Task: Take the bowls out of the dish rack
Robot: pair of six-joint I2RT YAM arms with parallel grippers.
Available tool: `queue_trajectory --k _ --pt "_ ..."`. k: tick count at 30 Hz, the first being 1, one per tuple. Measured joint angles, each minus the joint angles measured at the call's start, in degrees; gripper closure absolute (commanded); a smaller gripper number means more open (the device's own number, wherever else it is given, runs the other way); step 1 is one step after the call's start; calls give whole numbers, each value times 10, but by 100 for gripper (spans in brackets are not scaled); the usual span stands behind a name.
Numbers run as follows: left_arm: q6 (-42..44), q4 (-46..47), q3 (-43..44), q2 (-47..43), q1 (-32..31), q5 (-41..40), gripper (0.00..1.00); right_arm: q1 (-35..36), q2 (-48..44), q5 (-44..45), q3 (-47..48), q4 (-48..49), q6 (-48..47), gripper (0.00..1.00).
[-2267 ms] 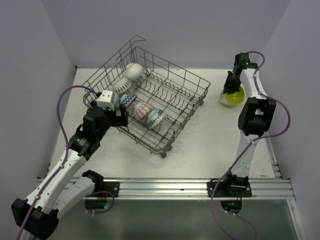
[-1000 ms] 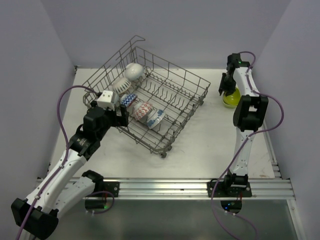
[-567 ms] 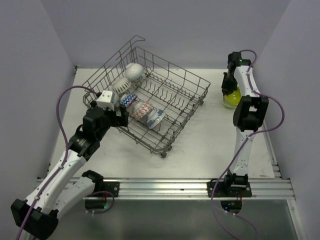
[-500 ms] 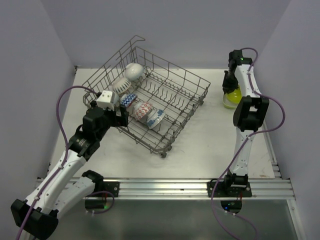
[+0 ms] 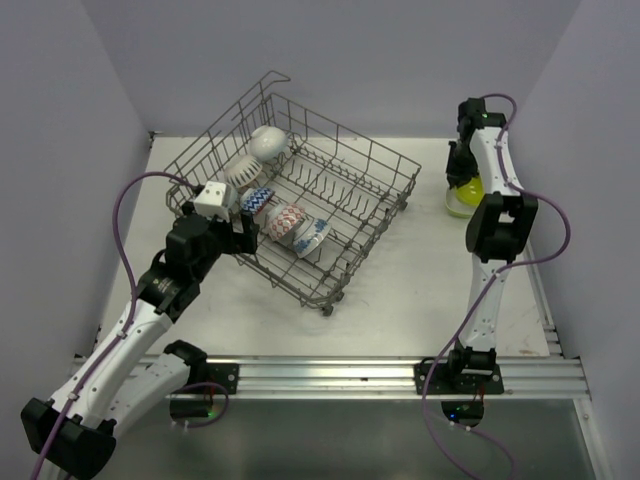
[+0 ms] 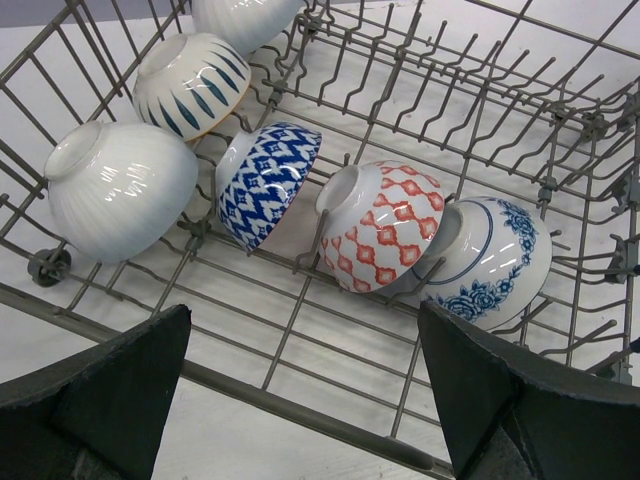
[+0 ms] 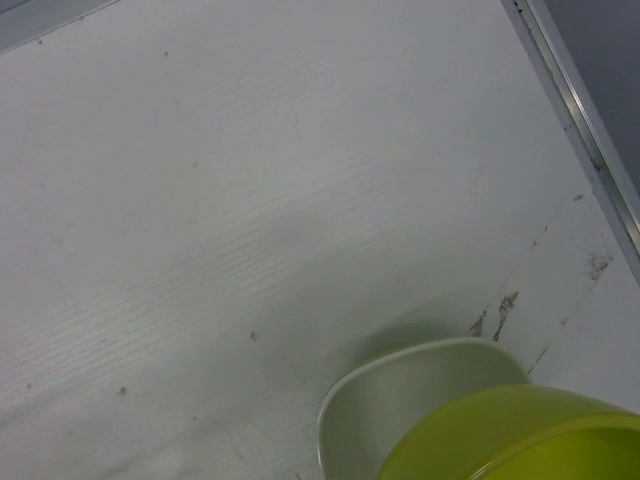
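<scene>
The grey wire dish rack (image 5: 352,160) stands mid-table and holds several bowls. The left wrist view shows a ribbed white bowl (image 6: 120,190), a blue-striped bowl (image 6: 192,85), a blue-patterned bowl (image 6: 268,183), a red-patterned bowl (image 6: 380,225), a blue floral bowl (image 6: 495,260) and a plain white bowl (image 6: 245,15). My left gripper (image 6: 305,320) is open and empty at the rack's near-left rail (image 5: 243,232). My right gripper (image 5: 460,165) is at the far right, shut on the rim of a tilted lime bowl (image 5: 465,192). In the right wrist view the lime bowl (image 7: 510,435) overlaps a pale bowl (image 7: 400,400); my fingers are hidden there.
The table's right edge has a metal strip (image 7: 580,110) close to the lime bowl. The purple back and side walls enclose the table. The rack's tall wire sides (image 5: 262,95) rise at the far left.
My right gripper has shifted slightly to the left with the lime bowl, which now stands more tilted. The left arm and the rack's bowls have not moved.
</scene>
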Motion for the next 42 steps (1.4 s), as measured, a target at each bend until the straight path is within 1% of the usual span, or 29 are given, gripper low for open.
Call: queue_trajectory --k 11,26,28,29,30,32,33,35,38,40,42 --pt "0 0 0 0 -1 0 0 0 49 -2 0 0 -1 94" --pt "0 0 0 0 -1 0 0 10 59 -3 13 1 -1 92" --pt "0 0 0 0 -1 0 0 13 61 -3 16 3 -1 86" --pt "0 0 0 0 -1 0 0 14 61 -3 17 3 -1 74" --pt "0 0 0 0 -1 0 0 15 61 -4 18 3 0 65" --pt "0 0 0 0 -1 0 0 16 61 -5 18 3 0 60" --pt "0 0 0 0 -1 0 0 17 61 -5 18 3 1 52" --pt "0 0 0 0 -1 -1 0 17 61 -5 18 2 3 47" --pt "0 0 0 0 -1 -1 0 17 61 -7 25 -2 3 38" --pt "0 0 0 0 -1 -2 0 17 57 -10 33 -5 6 33" --pt "0 0 0 -1 -1 -5 0 17 44 -14 38 -7 8 32"
